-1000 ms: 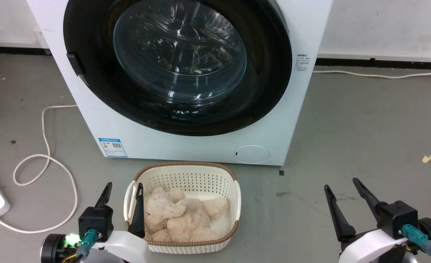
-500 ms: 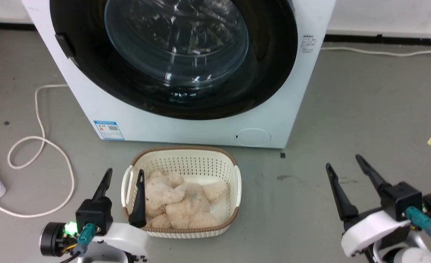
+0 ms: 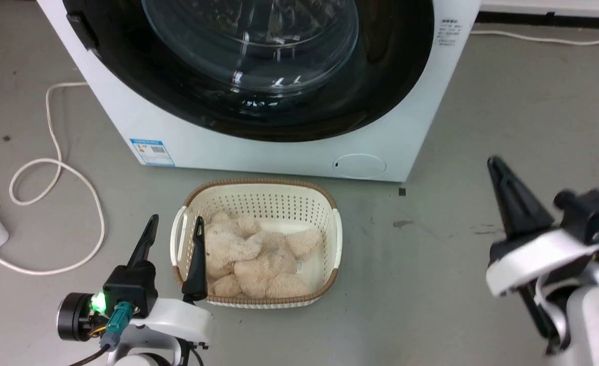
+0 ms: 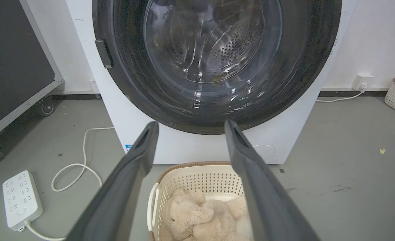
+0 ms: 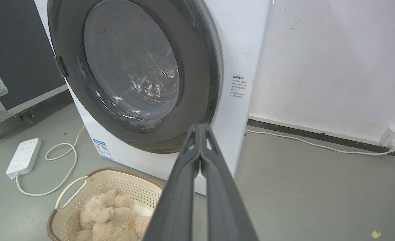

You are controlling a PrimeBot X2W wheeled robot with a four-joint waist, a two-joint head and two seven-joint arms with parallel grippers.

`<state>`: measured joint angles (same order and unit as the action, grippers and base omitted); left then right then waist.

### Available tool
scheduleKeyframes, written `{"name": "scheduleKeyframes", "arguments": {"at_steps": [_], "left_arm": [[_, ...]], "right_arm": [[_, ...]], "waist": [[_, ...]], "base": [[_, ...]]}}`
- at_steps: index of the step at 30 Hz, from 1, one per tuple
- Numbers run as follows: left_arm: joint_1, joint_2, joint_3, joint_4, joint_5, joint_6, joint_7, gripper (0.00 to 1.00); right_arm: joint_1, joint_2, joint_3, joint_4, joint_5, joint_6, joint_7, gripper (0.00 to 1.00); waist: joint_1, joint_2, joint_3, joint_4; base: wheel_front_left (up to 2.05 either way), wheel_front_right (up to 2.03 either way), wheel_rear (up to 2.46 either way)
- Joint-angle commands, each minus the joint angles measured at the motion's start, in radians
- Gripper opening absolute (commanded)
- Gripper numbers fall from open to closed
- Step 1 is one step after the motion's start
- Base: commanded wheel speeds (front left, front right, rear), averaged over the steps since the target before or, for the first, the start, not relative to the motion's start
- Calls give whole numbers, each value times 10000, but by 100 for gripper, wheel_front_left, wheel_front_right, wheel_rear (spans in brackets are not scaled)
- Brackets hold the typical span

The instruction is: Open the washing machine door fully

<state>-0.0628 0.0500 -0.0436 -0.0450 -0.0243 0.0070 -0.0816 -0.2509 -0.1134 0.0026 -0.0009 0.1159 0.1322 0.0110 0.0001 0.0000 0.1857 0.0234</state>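
The washing machine door [image 3: 390,76] is a glossy black disc with a clear glass bowl centre, lying flat against the white machine. A small dark latch tab [image 4: 103,53] sits on its left rim. The door also fills the upper left wrist view [image 4: 304,67] and shows at an angle in the right wrist view [image 5: 197,83]. My left gripper [image 3: 175,221] is open, low at the left, with one finger over the basket's left rim. My right gripper [image 3: 512,203] is shut on nothing at the right, well short of the machine, with its tips [image 5: 200,125] pressed together.
A cream basket [image 3: 329,239] holding a plush bear [image 3: 258,254] stands on the floor right before the machine. A white cable [image 3: 55,168] and a power strip [image 4: 21,197] lie at the left. A black wheeled case [image 5: 13,50] stands left of the machine, and a round service flap [image 3: 360,165] sits low on the machine's front.
The head camera has tilted down, shifting the whole picture. My right gripper has closed from open and risen in the view. The left gripper stays open by the basket.
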Motion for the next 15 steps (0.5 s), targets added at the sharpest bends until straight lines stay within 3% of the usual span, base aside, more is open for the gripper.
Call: {"name": "scheduleKeyframes", "arguments": {"at_steps": [1, 15], "left_arm": [[-187, 2, -24, -80, -59, 55, -109, 100], [-507, 2, -155, -320, -154, 123, -401, 100]], "right_arm": [[-414, 24, -71, 70, 259, -5, 92, 0], [-3088, 486, -1213, 1386, 2183, -7, 1363, 0]], "waist": [[-1, 0, 98, 42], [-1, 0, 854, 268]], "base": [[0, 0, 0], [0, 0, 0]]}}
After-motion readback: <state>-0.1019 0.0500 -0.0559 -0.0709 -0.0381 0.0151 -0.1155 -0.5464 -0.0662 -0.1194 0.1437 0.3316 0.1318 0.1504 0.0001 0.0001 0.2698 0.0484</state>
